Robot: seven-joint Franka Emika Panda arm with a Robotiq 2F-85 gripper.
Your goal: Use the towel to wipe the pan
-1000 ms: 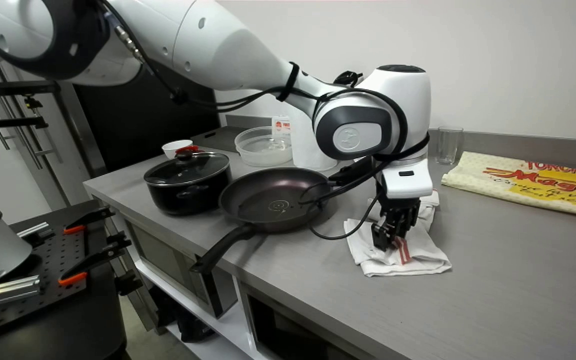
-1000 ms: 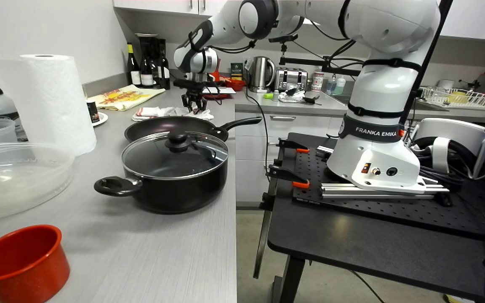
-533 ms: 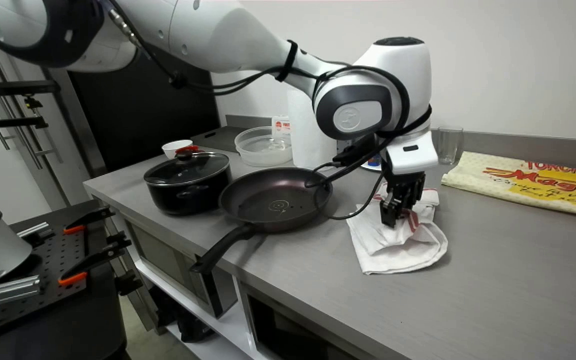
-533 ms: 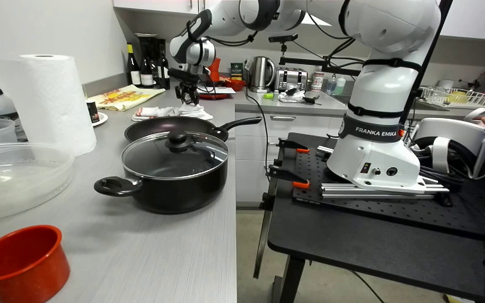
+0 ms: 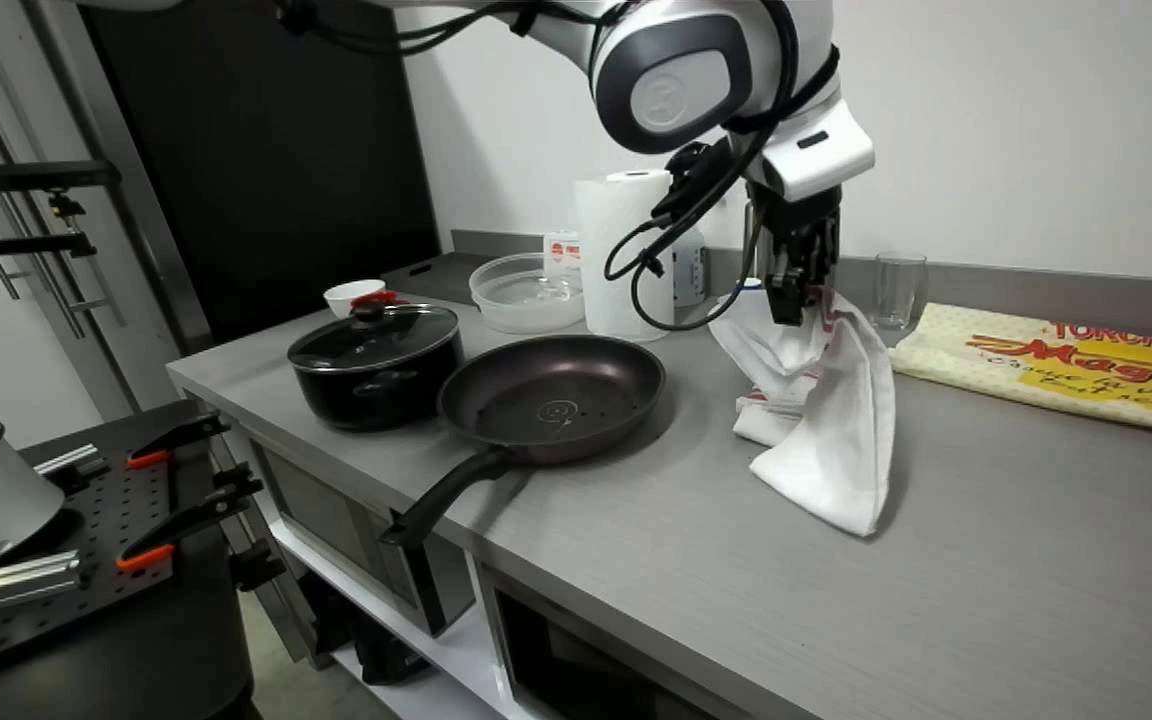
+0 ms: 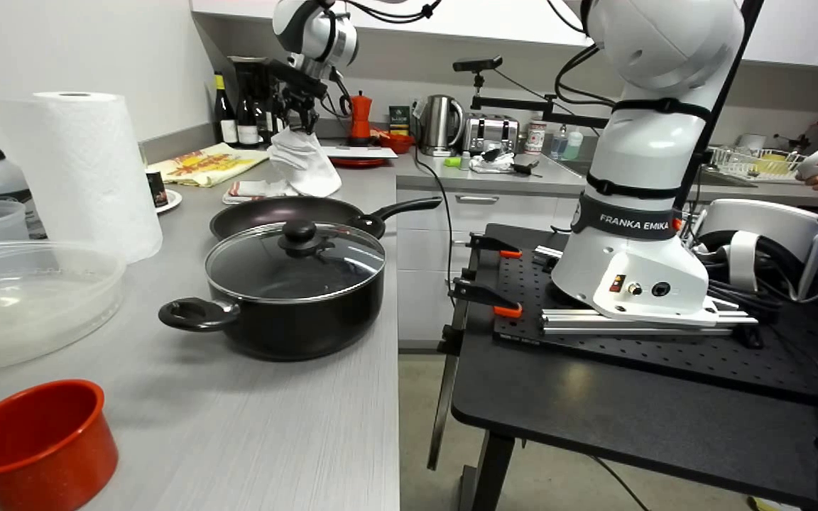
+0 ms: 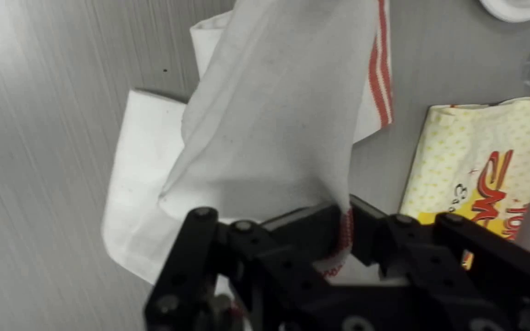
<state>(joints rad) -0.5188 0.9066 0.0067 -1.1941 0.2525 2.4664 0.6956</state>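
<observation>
In an exterior view, my jaws are up above the tabletop (image 5: 996, 540), clenched on a gathered bit of the towel (image 5: 846, 420), which hangs from them in loose folds between the pan (image 5: 556, 385) and a flat yellow printed bundle (image 5: 1086, 365). Its lowest corner is at the surface or just over it; I can't tell which. The pan sits apart from it with no cloth inside, its handle (image 5: 447, 493) reaching past the front edge. So I'd say I'm at the pick-up, wiping not begun. In an exterior view, beyond the lidded pot (image 6: 288, 326), the towel hangs past the pan, with a striped fold (image 6: 256, 190) lying beneath on the tabletop; whether that belongs to the same towel or is separate, I can't say. In the wrist view, a red-edged fold of the towel is pinched between the jaws, so the hold looks real to me; the pan is out of sight there. Next, as I see it, I need to keep the squeeze, raise the hanging end clear, carry it over the pan, lower until cloth meets its inside, then sweep gently, since a hard shove could swivel the pan.
</observation>
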